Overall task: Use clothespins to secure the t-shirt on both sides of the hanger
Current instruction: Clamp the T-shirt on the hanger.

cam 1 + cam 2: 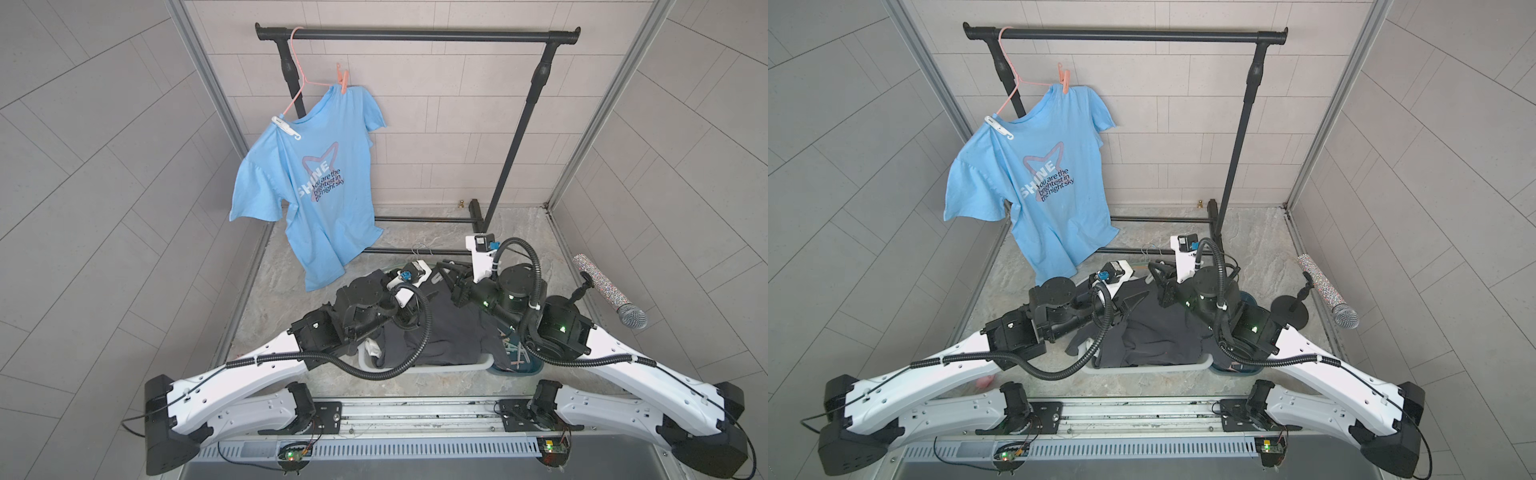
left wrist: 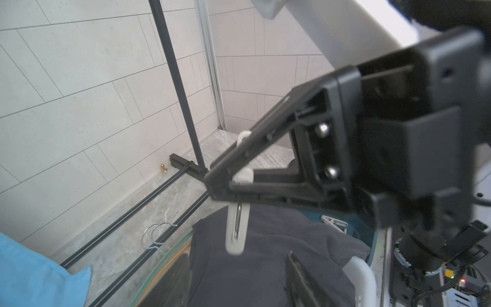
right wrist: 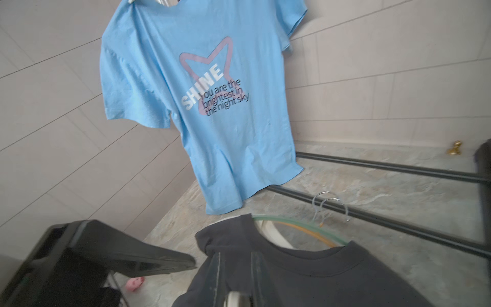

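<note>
White plastic: the white peg (image 2: 235,234) is pinched in the right gripper (image 2: 215,186), whose fingers are drawn narrow across its upper half, low over the dark shirt (image 1: 449,332) heaped in the basket (image 1: 415,368). The left gripper (image 2: 236,265) stands wide, with a finger on either side of the peg's free end and apart from it.

Judgement: this is a hand-over between the arms. The left should back straight off before the right lifts. The right needs its hold on the handle end, so that a squeeze opens the mouth. Whether the present hold allows that cannot be told.

Spare stock is in the teal tub (image 2: 364,234) beside the basket, where several pegs show. A pink peg (image 3: 134,283) lies loose on the floor. Spare hangers (image 3: 300,226) rest just beyond the basket, their hooks near the foot bars of the rack (image 1: 415,35).

Further off, the blue t-shirt (image 1: 307,187) hangs tilted on the pink hanger (image 1: 296,99). A coral peg (image 1: 344,83) is on the high shoulder and a second white peg (image 1: 286,126) on the low one, so both sides carry a peg.

Clearances: the hanger's hook sits at the rail's left end, hard by the post, and the low sleeve is near the left wall (image 1: 124,166). The rail to the right of the shirt is open, so any approach is best made from there. A microphone (image 1: 602,286) on its stand is close beside the right arm.
</note>
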You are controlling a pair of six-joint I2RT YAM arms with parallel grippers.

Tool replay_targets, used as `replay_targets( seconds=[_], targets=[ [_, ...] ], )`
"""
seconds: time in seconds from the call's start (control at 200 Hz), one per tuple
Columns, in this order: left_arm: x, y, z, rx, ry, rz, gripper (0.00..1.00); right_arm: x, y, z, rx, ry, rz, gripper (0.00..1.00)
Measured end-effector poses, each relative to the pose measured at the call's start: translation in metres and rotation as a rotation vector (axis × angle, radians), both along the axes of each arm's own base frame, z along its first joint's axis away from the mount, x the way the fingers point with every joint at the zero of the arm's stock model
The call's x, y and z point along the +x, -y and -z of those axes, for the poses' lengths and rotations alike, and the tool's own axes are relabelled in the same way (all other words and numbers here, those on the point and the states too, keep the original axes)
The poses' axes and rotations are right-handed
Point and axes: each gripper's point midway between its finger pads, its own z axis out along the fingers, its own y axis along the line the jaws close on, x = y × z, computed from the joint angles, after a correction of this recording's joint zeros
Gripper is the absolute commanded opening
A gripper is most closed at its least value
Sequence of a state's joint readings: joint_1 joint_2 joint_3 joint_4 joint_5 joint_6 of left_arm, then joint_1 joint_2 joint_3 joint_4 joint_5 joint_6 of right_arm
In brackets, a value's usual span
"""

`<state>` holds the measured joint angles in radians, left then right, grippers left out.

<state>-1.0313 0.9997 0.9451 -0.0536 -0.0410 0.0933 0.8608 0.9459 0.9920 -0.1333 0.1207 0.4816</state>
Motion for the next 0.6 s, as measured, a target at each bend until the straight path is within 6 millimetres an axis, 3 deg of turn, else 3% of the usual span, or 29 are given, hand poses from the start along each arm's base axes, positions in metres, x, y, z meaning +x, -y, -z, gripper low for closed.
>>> replay_targets(
  seconds=[0.11, 0.21, 0.375, 0.49, 0.6],
  targets=[
    [0.015, -0.013, 0.003, 0.008, -0.041, -0.048, 0.64, 0.028, 0.026, 0.001, -0.048, 0.054, 0.043, 0.0],
    [0.042, -0.036, 0.007, -0.021, -0.111, -0.111, 0.65, 0.056, 0.043, 0.019, -0.1, 0.069, 0.039, 0.0],
    [0.083, -0.069, 0.022, -0.054, -0.207, -0.211, 0.65, 0.099, 0.046, 0.079, -0.195, 0.045, -0.083, 0.0],
    [0.089, -0.074, 0.038, -0.053, -0.245, -0.216, 0.65, 0.113, 0.041, 0.126, -0.252, 0.052, -0.203, 0.0],
    [0.086, -0.074, 0.055, -0.039, -0.281, -0.2, 0.65, 0.123, 0.034, 0.15, -0.29, 0.083, -0.294, 0.0]
  ],
)
